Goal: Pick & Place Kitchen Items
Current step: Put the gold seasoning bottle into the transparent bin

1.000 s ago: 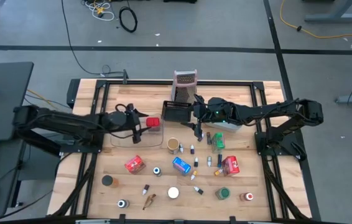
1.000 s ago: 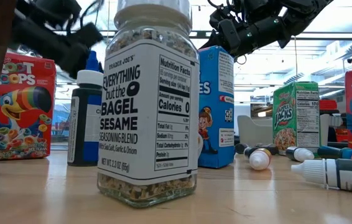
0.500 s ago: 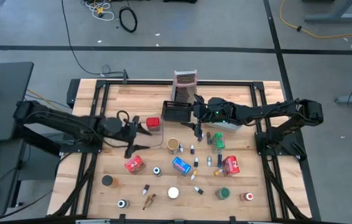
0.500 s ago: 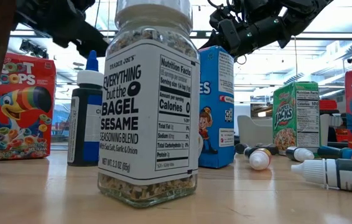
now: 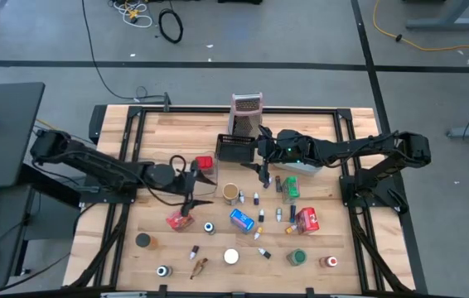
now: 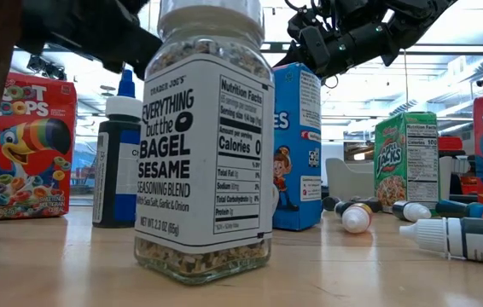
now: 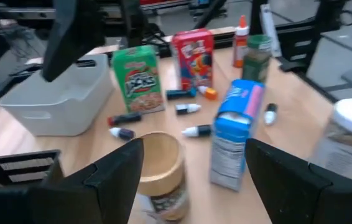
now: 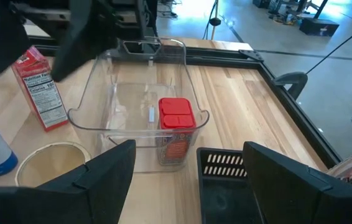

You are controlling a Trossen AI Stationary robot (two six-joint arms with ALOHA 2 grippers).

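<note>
While hanging just above the red cereal packet (image 5: 179,219) in the high view, left gripper (image 5: 189,201) looks mid-reach for a fresh pick, fingers spread, nothing held. Compared with a second ago: swung off the clear tub (image 5: 161,185) and down toward that packet. Red-lidded jar (image 5: 204,163) sits in the tub's corner, apparently already placed. Right gripper (image 5: 263,172) waits near the black mesh basket (image 5: 235,149), jaws wide and empty, unmoved. Rest of the kitchen items lie scattered: blue packet (image 5: 242,219), green packet (image 5: 288,187), white-lidded jar (image 5: 231,257).

Low view: bagel seasoning jar (image 6: 204,145) fills the middle; left arm's dark bulk now closer overhead than before, jaws not readable here.

Left wrist view: spread fingers (image 7: 114,180) frame a gold-lidded jar (image 7: 161,167) and the blue packet (image 7: 233,134); red packet out of sight beneath.

Right wrist view: red-lidded jar (image 8: 176,121) inside the tub (image 8: 107,93), open fingers (image 8: 104,171) either side.

Next, by my reckoning: move right to the gold-lidded jar, close on it, then lift clear of the neighbouring small bottles.
</note>
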